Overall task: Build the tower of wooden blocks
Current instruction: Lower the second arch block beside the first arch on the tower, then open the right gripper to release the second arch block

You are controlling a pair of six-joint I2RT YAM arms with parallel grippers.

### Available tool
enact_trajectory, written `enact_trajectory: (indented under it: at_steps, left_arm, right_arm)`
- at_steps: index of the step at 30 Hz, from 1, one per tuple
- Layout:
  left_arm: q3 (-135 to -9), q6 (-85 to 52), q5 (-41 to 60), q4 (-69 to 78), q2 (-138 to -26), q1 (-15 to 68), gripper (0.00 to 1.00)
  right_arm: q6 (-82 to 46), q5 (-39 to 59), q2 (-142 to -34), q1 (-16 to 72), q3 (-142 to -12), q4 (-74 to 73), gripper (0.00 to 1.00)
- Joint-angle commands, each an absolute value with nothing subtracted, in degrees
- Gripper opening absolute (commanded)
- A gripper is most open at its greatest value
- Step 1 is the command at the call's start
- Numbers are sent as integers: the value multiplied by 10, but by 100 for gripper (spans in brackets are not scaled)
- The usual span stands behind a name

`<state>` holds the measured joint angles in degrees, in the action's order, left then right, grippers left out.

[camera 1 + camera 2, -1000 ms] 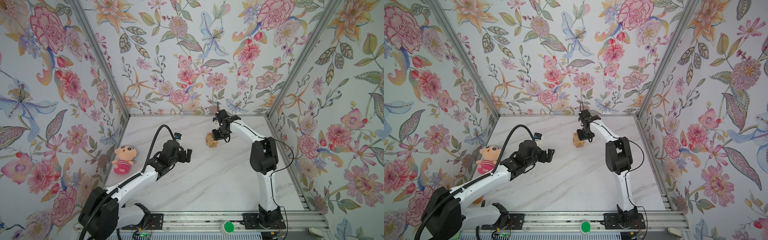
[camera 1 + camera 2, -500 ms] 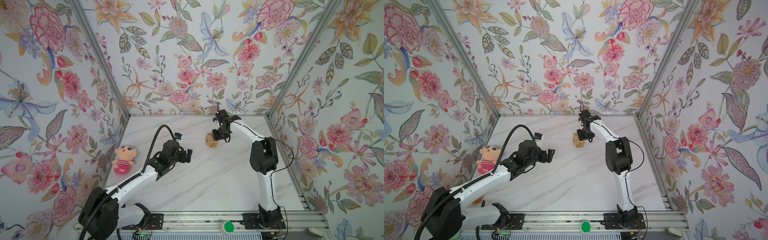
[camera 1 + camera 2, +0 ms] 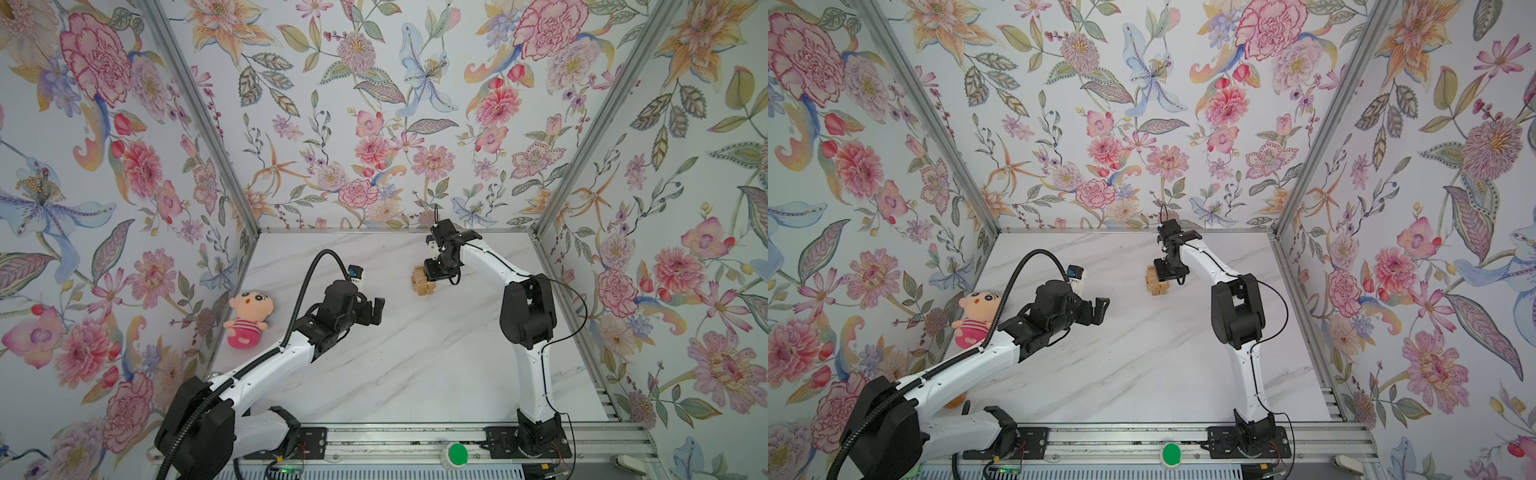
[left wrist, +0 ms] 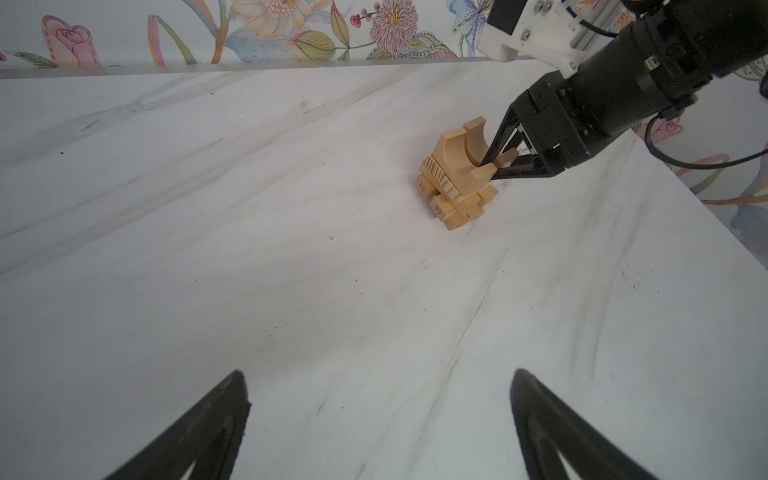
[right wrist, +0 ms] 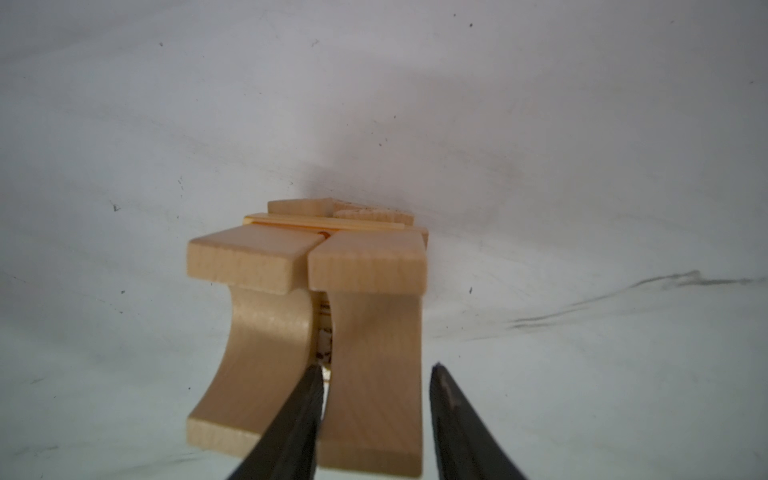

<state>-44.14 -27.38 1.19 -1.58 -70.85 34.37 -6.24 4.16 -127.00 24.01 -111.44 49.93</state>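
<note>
1. In a top view, the right gripper (image 3: pixel 435 272) hides part of the tower (image 3: pixel 423 286), which stands on the tabletop (image 3: pixel 415 357) directly beneath its fingertips.
2. Its jaws are slightly apart and straddle the top curved wood block (image 5: pixel 374 299), seemingly not pinching it.
3. The left gripper (image 4: pixel 379 371) is spread wide and empty, with the tower well ahead of it.

The right gripper (image 5: pixel 375 368) has opened its fingers (image 5: pixel 461 415) a little wider around the top wood block (image 5: pixel 374 266) of the tower (image 4: pixel 455 178).

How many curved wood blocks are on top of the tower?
2, side by side atop the tower: one curved block straddled by the right gripper, the other curved block beside it. Lower layers may hide more.
</note>
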Motion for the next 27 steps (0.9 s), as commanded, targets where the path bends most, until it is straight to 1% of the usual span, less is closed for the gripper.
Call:
enact_trajectory:
  at_steps: [1,18,27]
  left_arm:
    - [-432,-265,15,-9,-695,335,99]
    - [-437,-264,10,-14,-692,334,99]
    - [-446,-258,7,-14,-694,334,99]
  right_arm:
    - [-67,49,-1266,242,-1132,513,45]
    - [-68,48,-1269,239,-1148,513,46]
    - [-68,47,-1268,235,-1163,514,49]
